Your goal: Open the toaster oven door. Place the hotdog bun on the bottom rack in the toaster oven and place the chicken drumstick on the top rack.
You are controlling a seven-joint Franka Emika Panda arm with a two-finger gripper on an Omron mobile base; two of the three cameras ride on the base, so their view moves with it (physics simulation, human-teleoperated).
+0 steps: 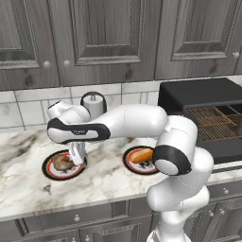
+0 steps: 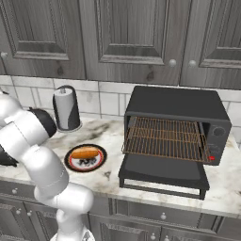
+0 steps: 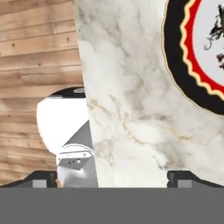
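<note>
on the marble counter point(image 2: 110, 136) under grey cabinets, the black toaster oven point(image 2: 176, 123) has its door point(image 2: 162, 172) folded down. the tan hotdog bun point(image 2: 85, 152) and brown chicken drumstick point(image 1: 61, 162) lie on separate plates. the gripper point(image 1: 77, 162), wide open and empty, hangs beside the drumstick.

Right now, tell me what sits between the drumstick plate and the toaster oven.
The hotdog bun on its own plate, seen in the left base view.
</note>
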